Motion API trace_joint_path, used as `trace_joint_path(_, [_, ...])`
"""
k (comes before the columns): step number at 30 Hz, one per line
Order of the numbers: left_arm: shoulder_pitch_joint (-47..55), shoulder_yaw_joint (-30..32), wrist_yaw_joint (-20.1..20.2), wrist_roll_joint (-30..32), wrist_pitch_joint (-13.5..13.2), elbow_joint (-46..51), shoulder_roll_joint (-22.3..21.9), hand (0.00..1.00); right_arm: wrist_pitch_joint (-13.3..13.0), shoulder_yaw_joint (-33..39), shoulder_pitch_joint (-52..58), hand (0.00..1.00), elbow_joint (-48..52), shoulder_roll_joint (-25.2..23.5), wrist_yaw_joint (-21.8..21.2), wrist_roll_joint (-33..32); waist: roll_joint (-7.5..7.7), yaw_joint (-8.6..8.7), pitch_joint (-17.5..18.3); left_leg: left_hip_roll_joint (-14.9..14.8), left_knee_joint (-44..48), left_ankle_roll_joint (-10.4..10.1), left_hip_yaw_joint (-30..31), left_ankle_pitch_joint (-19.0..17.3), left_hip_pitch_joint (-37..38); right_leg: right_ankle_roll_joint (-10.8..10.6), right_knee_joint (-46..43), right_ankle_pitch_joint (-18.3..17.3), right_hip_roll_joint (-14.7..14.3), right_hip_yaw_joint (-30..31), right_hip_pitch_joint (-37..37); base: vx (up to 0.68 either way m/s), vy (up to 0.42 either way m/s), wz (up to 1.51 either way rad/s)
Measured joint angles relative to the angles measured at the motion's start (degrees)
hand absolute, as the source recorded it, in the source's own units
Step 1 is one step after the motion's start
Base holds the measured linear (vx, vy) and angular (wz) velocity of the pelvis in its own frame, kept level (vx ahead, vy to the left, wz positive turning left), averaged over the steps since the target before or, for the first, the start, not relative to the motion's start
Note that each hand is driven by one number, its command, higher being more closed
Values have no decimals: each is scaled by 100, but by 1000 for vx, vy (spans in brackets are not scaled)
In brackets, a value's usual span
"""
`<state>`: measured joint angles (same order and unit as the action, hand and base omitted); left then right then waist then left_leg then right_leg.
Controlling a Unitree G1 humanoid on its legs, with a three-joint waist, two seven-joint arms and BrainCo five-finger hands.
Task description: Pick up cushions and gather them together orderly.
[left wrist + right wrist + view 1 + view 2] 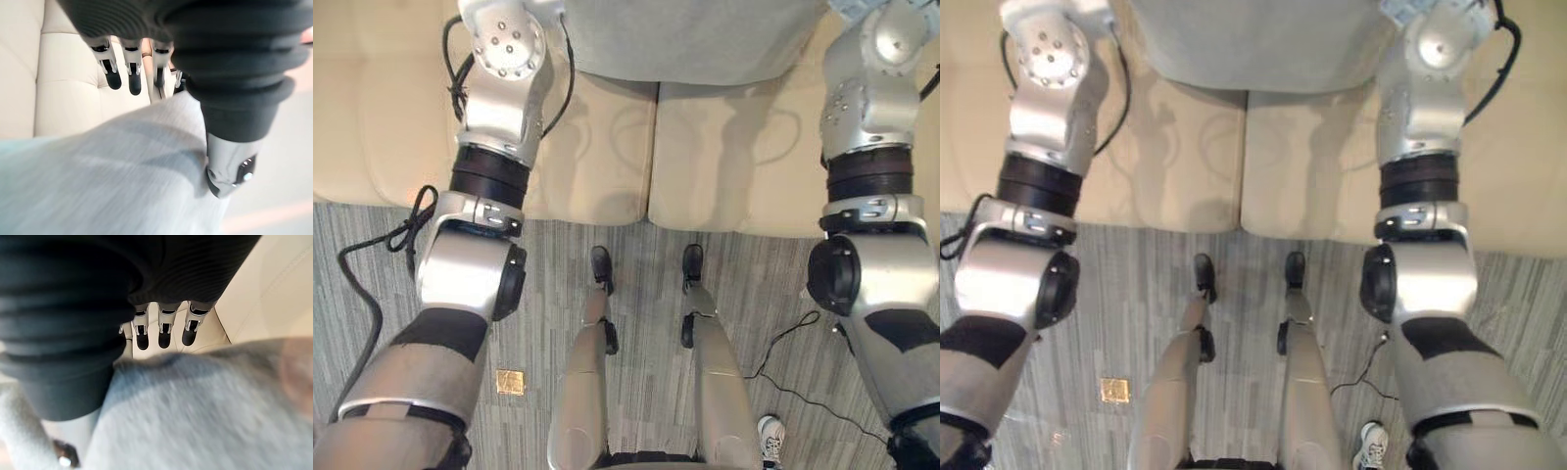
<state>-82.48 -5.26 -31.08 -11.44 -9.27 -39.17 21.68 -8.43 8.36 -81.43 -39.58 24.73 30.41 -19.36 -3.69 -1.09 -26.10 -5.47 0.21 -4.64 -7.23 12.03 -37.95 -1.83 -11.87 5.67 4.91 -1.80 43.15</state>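
Closest to the wrist cameras sit the dark ribbed covers of the left hand (195,44) and the right hand (88,308), with the grey cushion (695,39) just past each.

Left hand: fingers (113,73) straight, side by side, lying along one face of the cushion, tips past its edge. Its thumb (230,166) stands apart, against the fabric's other side. Nothing curled, so a flat press, not a fist grab.

Right hand: fingers (164,333) likewise straight and together past the cushion's edge. Its thumb can't be made out.

Head views: cushion at far middle, one arm at its left edge and the other at its right. It sits over the cream sofa seat (372,117), roughly centred on the seam between the two seat pads. Soft shadow on the seat by its near edge suggests it is lifted clear, though contact further back can't be ruled out.

Likely reason for the hold: the cushion is wide and soft, and one hand would let it sag or swing. Squeezing from both ends keeps it flat and square for neat placing.

Judged step: carrying one cushion toward the gathering spot. How far along the task is can't be judged.

Risk: the flat-finger hold relies on pressure alone, so the cushion could slip if the arms drift apart.

Near side: grey striped carpet (754,274) with a small brass floor plate (510,382), irrelevant to the task.
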Motion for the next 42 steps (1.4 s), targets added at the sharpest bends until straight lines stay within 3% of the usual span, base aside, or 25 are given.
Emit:
trace_joint_path(3, [-73,137,0,-27,16,0,4,0,5,-90,-190,0,0,9,-9,-198,0,-13,0,-22,-1,-9,-12,8,18,9,0,8,-14,-12,-9,3,-18,-2])
trace_joint_path(8, [-94,251,20,-649,52,2,-5,0,7,-149,-349,0,26,5,117,-474,4,-17,2,-56,-171,-36,-11,74,256,10,4,9,-24,-58,-173,5,-27,0])
trace_joint_path(12, [-96,617,-7,-1112,-80,54,-13,0,-23,286,-148,0,569,-20,376,-665,6,-19,3,-17,-419,-18,0,205,463,11,39,8,-26,-70,-286,1,-4,1])
trace_joint_path(15, [559,789,-15,-1238,-296,819,-5,0,-234,533,648,0,1391,-18,538,-700,25,-18,14,-6,-567,-11,-11,212,693,-9,93,-14,-35,-37,-460,0,0,0])
trace_joint_path(20, [2197,824,31,-1230,-451,1880,-165,0,-263,1001,2473,0,2366,-145,383,-398,28,66,16,38,-606,-8,-7,176,1042,-75,141,-103,-27,6,-822,26,-15,1])
trace_joint_path(27, [4579,283,670,-804,-424,3033,-1081,0,-251,1078,5129,0,3422,-988,-425,350,43,118,37,25,-606,-25,-2,77,1457,-87,154,-218,-33,-17,-1248,35,-47,0])
trace_joint_path(31, [6330,-332,1170,-309,-351,3288,-1746,0,-231,437,6877,0,3905,-1687,-925,864,158,99,624,-12,-603,-16,-71,-122,1669,-75,-29,-459,13,-87,-1366,59,-49,0])
trace_joint_path(33, [7008,-428,1416,-148,-247,3225,-1913,0,-194,336,7502,0,3891,-1964,-1134,1068,191,88,694,-13,-524,-33,-89,-262,2007,-85,-70,-579,28,-96,-1720,95,-39,-1])
trace_joint_path(37, [8239,-386,1890,367,-75,2462,-1951,0,-110,199,8742,0,3379,-2229,-1657,1331,310,67,1308,-15,-267,-59,-145,-685,2535,-106,-75,-850,31,-61,-2333,117,-16,-5])
trace_joint_path(39, [8577,-179,2140,663,50,1605,-1926,0,-15,213,8961,0,2458,-2225,-1905,1678,355,91,1600,2,-242,-41,-143,-774,2781,-163,32,-941,24,-69,-2620,121,10,-1])
trace_joint_path(42, [8757,121,2311,977,164,389,-1908,0,102,210,9002,0,1241,-2219,-2138,1945,355,111,1769,4,-209,-67,-142,-856,3025,-181,261,-919,18,-77,-2981,104,14,0])
